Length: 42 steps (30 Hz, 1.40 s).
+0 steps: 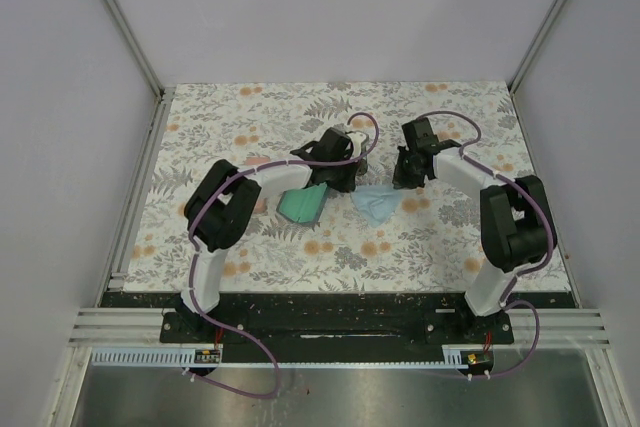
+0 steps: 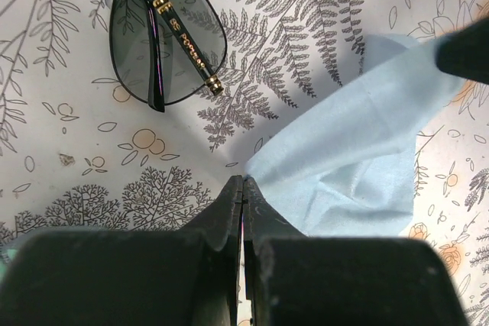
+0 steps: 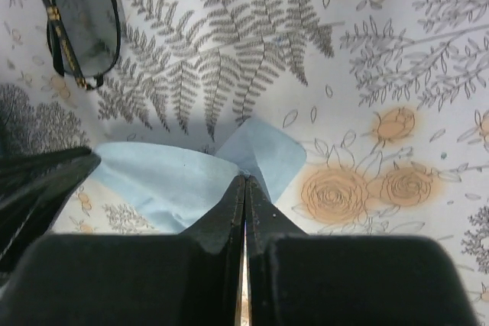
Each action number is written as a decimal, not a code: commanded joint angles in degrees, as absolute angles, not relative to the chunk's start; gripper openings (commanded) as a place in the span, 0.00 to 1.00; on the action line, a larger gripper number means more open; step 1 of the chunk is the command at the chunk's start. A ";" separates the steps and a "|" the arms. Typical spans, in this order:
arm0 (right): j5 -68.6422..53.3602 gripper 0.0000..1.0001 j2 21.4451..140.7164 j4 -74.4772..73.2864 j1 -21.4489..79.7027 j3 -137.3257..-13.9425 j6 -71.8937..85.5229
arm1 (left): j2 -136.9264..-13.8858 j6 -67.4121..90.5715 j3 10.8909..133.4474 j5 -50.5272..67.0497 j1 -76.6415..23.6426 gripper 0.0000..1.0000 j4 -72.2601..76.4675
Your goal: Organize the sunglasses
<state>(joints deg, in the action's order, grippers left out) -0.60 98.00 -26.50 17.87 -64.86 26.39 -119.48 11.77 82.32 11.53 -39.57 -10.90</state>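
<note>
The dark sunglasses lie folded on the floral table, thin dark frame with gold marks on the arm; they also show in the right wrist view. A light blue cloth lies crumpled between my grippers, also in the top view and the right wrist view. My left gripper is shut, pinching the cloth's left corner. My right gripper is shut on a folded edge of the same cloth. The white-framed sunglasses are out of view.
A teal oblong case lies under the left arm's forearm, with a bit of pink beside it. White walls with metal rails enclose the table on three sides. The right gripper's dark body shows in the left wrist view.
</note>
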 commanded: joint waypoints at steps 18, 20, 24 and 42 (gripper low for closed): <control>0.88 0.00 112.94 -24.43 16.79 -83.14 23.29 | -113.47 9.58 84.55 5.70 -38.67 0.00 -14.15; 0.79 0.00 113.12 -24.35 16.70 -83.23 23.29 | -112.77 9.58 84.20 7.11 -38.67 0.00 -13.71; 0.79 0.00 112.24 -24.35 16.44 -82.44 22.94 | -112.24 8.79 83.58 9.22 -39.37 0.00 -12.92; 1.49 0.16 103.11 -21.18 16.17 -71.20 24.96 | -110.74 4.93 79.10 9.93 -45.70 0.00 -13.18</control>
